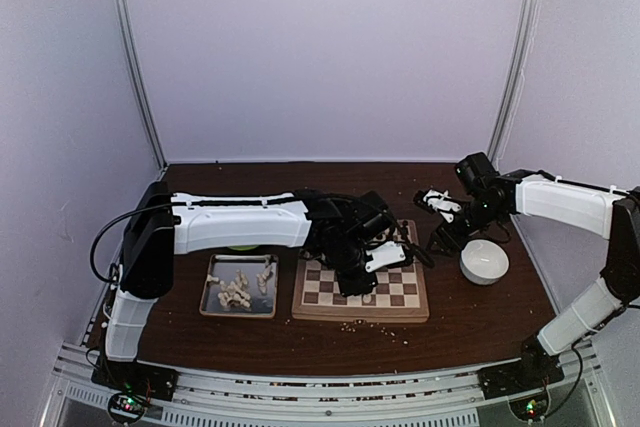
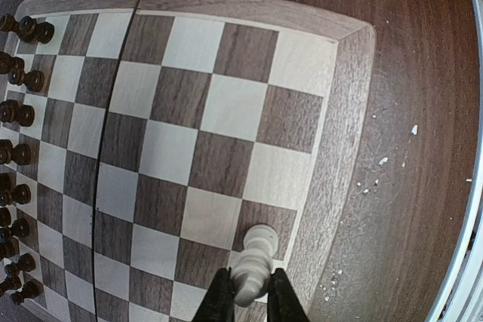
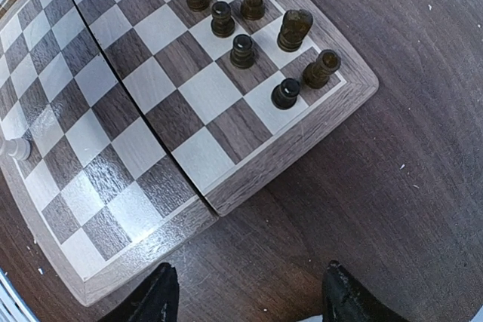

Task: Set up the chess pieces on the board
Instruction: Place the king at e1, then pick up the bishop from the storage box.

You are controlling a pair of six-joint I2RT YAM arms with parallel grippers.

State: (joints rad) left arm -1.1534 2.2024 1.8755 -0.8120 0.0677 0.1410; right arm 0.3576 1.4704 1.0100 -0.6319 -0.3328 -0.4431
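Narrow pinch of left gripper (image 2: pixel 247 297) holds white piece (image 2: pixel 253 260) at an edge square of board (image 2: pixel 337 148); right gripper (image 3: pixel 249 293) half-open, empty. Piece looks light, hard, tippy; take it mid-body.

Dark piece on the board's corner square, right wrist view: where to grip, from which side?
Probably take the corner piece by its upper part, from above, leaning in over the rim: it stands upright, and dark neighbours fill both adjoining squares, so only the rim sides look free.
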